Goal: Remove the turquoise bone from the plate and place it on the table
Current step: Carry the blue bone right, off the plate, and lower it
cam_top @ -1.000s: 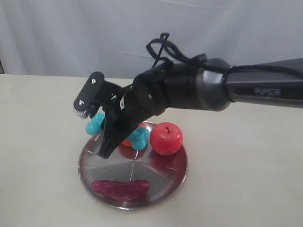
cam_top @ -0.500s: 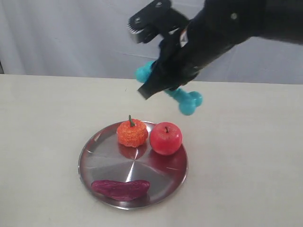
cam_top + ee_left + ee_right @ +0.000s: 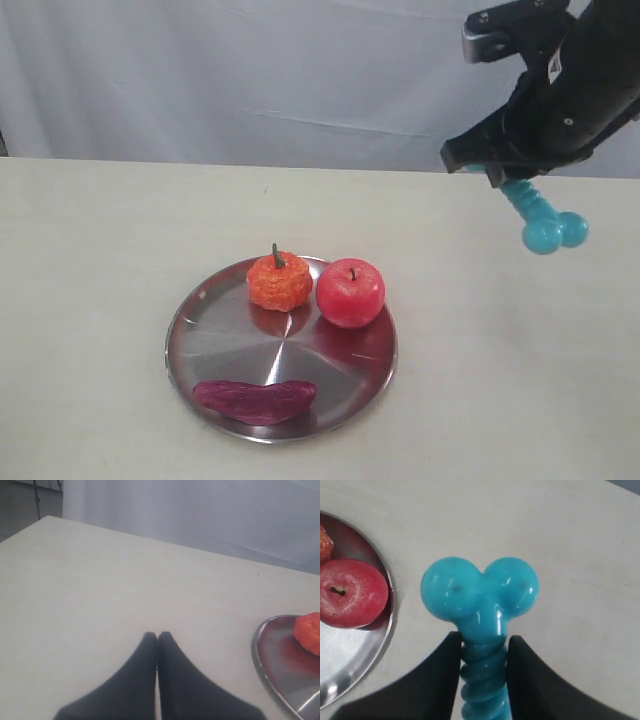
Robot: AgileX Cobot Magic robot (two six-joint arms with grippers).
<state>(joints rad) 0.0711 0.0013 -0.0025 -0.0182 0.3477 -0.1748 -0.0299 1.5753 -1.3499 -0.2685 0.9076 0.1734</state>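
Observation:
The turquoise bone (image 3: 541,222) hangs in the air at the right, clear of the plate (image 3: 230,345), knobbed end down over the beige table (image 3: 500,380). My right gripper (image 3: 505,172) is shut on its ribbed shaft. In the right wrist view the bone (image 3: 480,592) sits between the two black fingers of that gripper (image 3: 483,642), with the plate's rim (image 3: 387,625) off to one side. My left gripper (image 3: 157,636) is shut with nothing in it, held well above the table off to the left of the plate; it does not show in the exterior view.
On the plate stand an orange pumpkin (image 3: 279,282), a red apple (image 3: 350,292) and a dark purple oblong piece (image 3: 255,398). The apple (image 3: 351,592) also shows in the right wrist view. A white curtain (image 3: 250,70) closes off the back.
The right gripper has lifted the bone off the plate and carried it up and to the right, past the plate's rim. The pumpkin is now uncovered.

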